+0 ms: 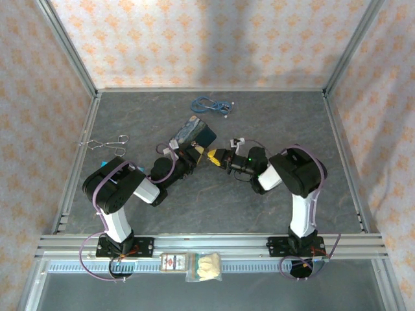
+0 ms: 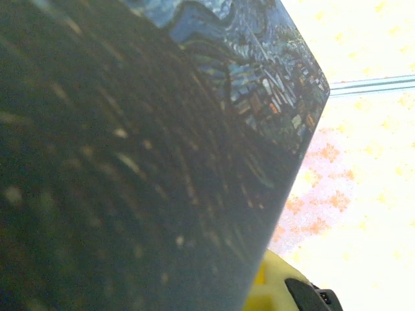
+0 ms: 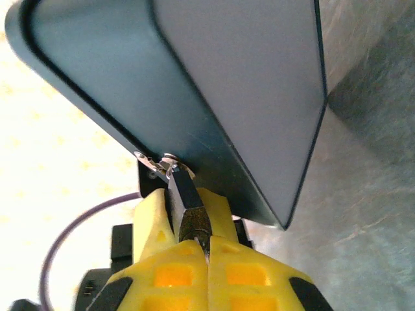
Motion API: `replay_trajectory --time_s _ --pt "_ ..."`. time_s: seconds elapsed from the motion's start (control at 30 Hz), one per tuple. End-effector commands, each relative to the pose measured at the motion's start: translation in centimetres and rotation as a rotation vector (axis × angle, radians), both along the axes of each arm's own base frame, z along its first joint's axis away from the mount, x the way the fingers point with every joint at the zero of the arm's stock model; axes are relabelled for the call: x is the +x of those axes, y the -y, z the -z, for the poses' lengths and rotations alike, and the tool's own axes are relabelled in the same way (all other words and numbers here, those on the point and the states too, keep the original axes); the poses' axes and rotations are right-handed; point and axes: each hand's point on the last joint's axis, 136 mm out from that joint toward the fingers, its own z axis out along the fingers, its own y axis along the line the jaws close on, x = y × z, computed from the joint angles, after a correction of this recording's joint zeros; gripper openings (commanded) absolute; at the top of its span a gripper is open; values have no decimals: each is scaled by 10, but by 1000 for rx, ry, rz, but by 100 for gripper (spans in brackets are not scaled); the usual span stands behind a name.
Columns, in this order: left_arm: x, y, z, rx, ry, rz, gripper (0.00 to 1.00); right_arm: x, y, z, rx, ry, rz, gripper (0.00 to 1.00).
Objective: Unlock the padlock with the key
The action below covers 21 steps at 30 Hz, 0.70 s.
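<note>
Yellow pads (image 3: 154, 217) of the right gripper (image 3: 189, 208) pinch shut on the key at the near end of the padlock (image 3: 186, 194), a small dark block with a silvery top, hanging at the hasp (image 3: 150, 163) of the tin (image 3: 227, 84). The left gripper (image 1: 187, 153) is closed, apparently on the padlock; the padlock looks not yet unlocked; whether the key is inserted, I cannot tell.
</note>
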Motion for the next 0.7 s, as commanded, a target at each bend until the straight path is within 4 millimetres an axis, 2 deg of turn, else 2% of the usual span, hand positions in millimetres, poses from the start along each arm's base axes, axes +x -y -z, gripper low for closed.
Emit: replay_trajectory --time_s 0.0,0.2,0.33,0.47,0.67 --pt "-77 58 -65 -103 254 451 0 11 -6 -35 229 -116 5 0" --pt "-82 54 -71 -62 361 469 0 5 4 -30 390 -400 12 0" --pt "-90 51 -82 -75 455 495 0 0 3 -42 451 -487 8 0" --pt "-89 49 -79 -78 468 494 0 -2 -3 -61 486 -481 -29 0" --pt "-81 44 -78 -85 439 455 0 3 -3 -54 435 -379 -9 0"
